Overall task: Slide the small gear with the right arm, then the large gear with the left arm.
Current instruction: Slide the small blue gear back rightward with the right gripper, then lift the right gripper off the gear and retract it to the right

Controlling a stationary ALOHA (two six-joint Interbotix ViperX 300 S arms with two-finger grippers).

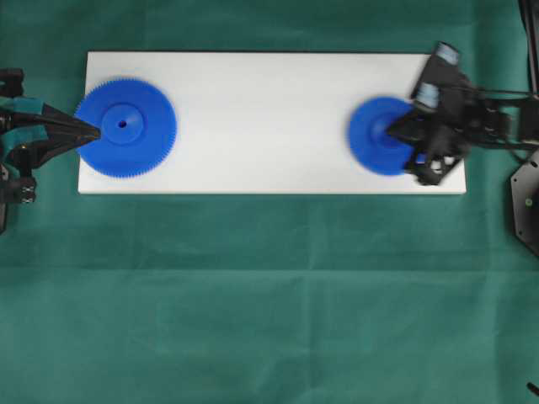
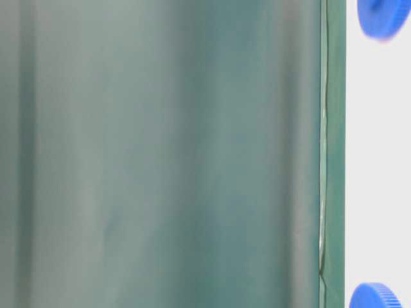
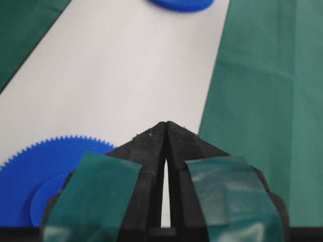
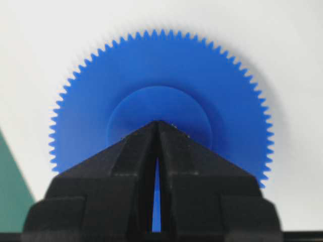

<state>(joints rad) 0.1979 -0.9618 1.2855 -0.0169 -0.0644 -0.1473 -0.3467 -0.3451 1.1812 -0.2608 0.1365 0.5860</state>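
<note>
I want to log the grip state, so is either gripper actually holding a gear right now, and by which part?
Nothing is held. The right gripper is shut, its tip over the small gear hub; the left gripper is shut beside the large gear.

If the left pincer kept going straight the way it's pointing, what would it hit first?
Either the large gear's raised hub or the white board beyond that gear: the shut left pincer already sits over that gear's rim, high up, but how steeply it points is unclear, so I can't tell whether it would meet the hub or pass above it.

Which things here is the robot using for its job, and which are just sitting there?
For the job:
small gear
large gear
right gripper, closed, tip over the small gear's hub
left gripper, closed, at the large gear

Just there:
white board
green cloth
</note>
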